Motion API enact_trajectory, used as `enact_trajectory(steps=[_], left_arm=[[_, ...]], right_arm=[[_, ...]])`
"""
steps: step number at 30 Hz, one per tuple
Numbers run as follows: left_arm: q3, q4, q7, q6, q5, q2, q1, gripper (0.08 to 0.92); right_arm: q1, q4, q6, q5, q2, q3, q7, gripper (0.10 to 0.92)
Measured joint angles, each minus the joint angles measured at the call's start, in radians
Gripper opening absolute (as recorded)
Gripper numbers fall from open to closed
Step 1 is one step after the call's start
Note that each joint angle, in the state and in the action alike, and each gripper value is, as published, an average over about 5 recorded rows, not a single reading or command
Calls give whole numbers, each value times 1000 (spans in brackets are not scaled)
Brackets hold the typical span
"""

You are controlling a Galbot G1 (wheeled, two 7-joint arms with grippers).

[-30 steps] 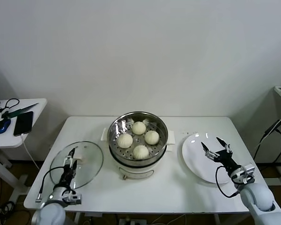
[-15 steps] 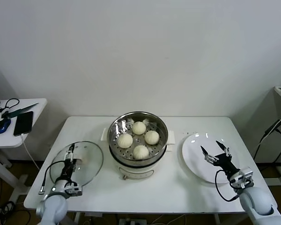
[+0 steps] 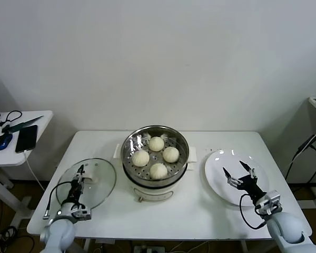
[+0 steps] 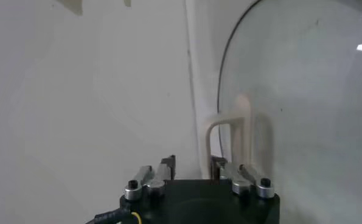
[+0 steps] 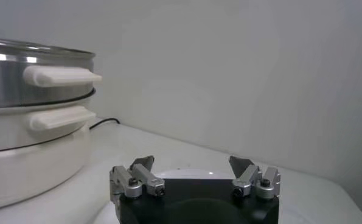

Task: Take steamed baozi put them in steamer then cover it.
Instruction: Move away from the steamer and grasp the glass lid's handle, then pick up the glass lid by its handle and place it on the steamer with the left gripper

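Several cream-white baozi (image 3: 156, 143) lie in the shiny steel steamer (image 3: 127, 153) on its white pot base at the table's centre. The steamer (image 5: 22, 85) also fills one side of the right wrist view. The glass cover (image 3: 97, 192) lies flat on the table to the left. My left gripper (image 3: 79, 176) is low over it, beside its white handle (image 3: 90, 180). In the left wrist view the handle (image 4: 229, 131) stands just beyond the left gripper (image 4: 191, 161), whose jaws are narrowed with a gap still between them. My right gripper (image 3: 238, 171) hangs open and empty over the white plate (image 3: 218, 184).
A side table (image 3: 39, 124) at the far left carries a phone (image 3: 26, 138), a mouse (image 3: 2, 140) and cables. A cable (image 3: 305, 150) hangs beyond the table's right edge. The wall stands close behind the table.
My left gripper's jaws have narrowed by the cover's handle. The right gripper has drifted toward the table's front over the plate, still open.
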Motion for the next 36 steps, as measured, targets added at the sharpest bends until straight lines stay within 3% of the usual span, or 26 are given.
enact_trajectory(steps=[7,10,20,36], left_arm=[[1,6,4,-6,-21,1,0,206],[1,0,2,-7,-33,3,4,156],[1,-93,8,22,-99,25,56,151],[0,-466,17,247,-175,70,263,151]], right_arm=[[0,-13,9,-18,8,6,-8,823],[0,-18,11,-23,9,9,-10,823],[7,-28,16,-27,8,12,-13,823],[34,-52,23,-35,-10,12,-14,823]])
